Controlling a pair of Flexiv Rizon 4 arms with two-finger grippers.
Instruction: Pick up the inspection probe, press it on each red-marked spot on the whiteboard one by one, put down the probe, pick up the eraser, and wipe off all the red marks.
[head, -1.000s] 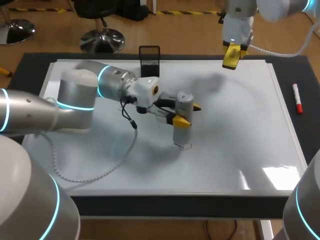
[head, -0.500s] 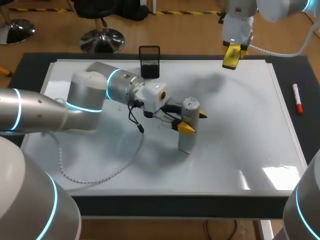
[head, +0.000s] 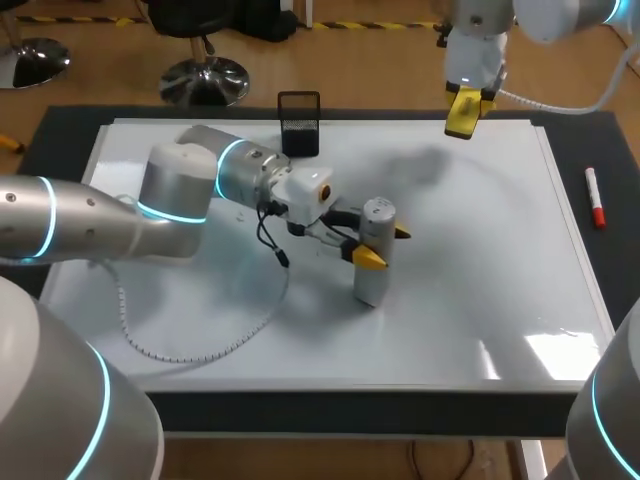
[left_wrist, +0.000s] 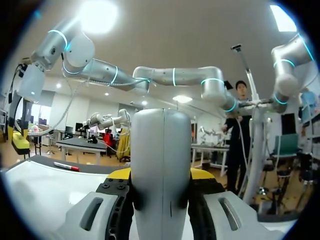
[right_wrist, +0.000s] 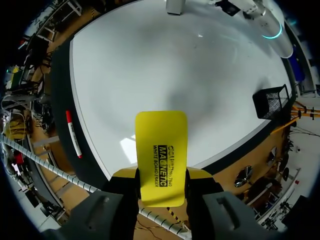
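Probe (head: 371, 275) stands centrally on whiteboard (head: 490, 270), left claw (head: 384, 245) clamping it; right claw (right_wrist: 161, 175) clamps eraser (right_wrist: 161, 142) above far edge.

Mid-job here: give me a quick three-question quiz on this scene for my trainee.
1. True or false: the left pincer is shut on the inspection probe, whose lower end rests on the whiteboard.
2. What does the right pincer hold? A) a cloth B) the yellow eraser C) a brush
3. Fill in: in the head view, the red marker lies on the dark mat off the whiteboard's ____ edge.
Key: 1 true; 2 B; 3 right.
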